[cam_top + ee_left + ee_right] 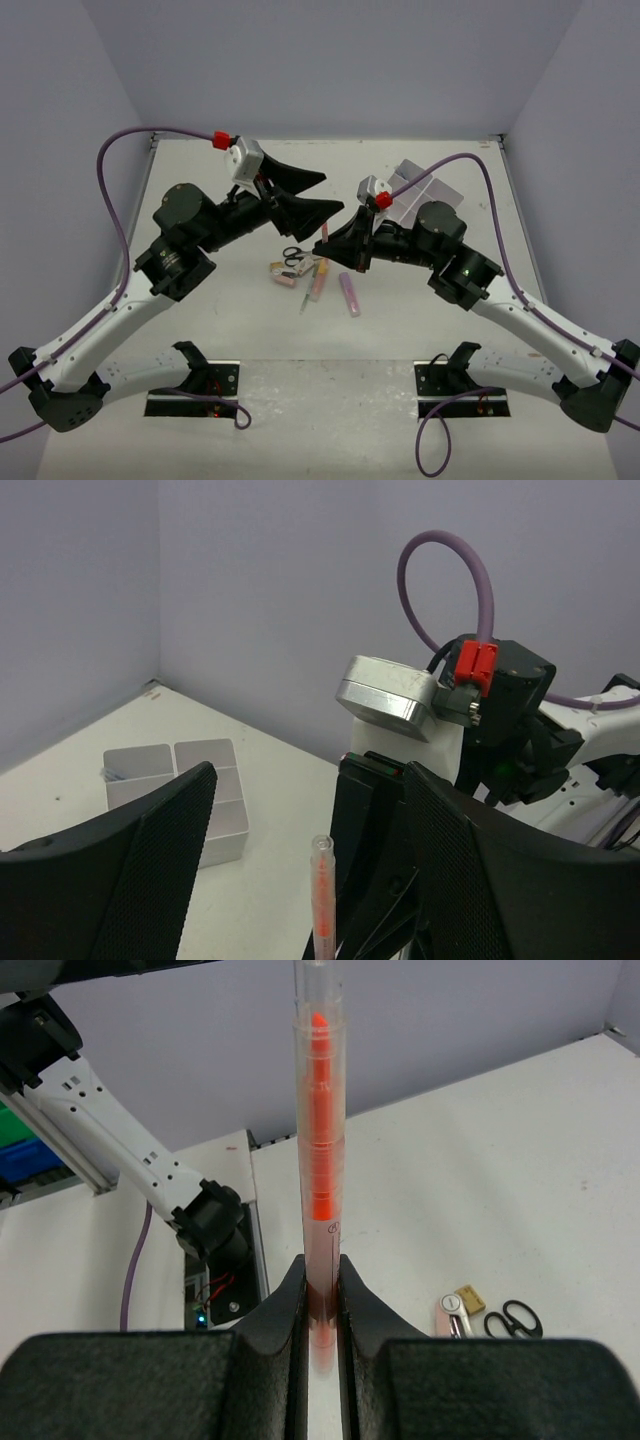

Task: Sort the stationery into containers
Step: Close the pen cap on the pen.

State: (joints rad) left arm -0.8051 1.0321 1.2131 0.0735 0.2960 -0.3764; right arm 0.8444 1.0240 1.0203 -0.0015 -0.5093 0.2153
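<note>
My right gripper (345, 243) (320, 1285) is shut on the lower end of an orange marker (325, 236) (318, 1150) and holds it upright above the table. My left gripper (332, 193) (310, 785) stands open, its fingers (130, 870) on either side of the marker's top (323, 895), not touching it. On the table below lie black-handled scissors (293, 257) (515, 1318), small erasers (282, 275) (455, 1310), a pink marker (318, 283), a purple marker (349, 294) and a thin grey pen (306, 296). The white six-compartment container (428, 188) (185, 780) stands at the back right.
The right arm's wrist (440, 230) covers part of the container in the top view. Purple cables (130, 140) loop above both arms. Grey walls enclose the table on three sides. The arm bases (195, 385) sit at the near edge.
</note>
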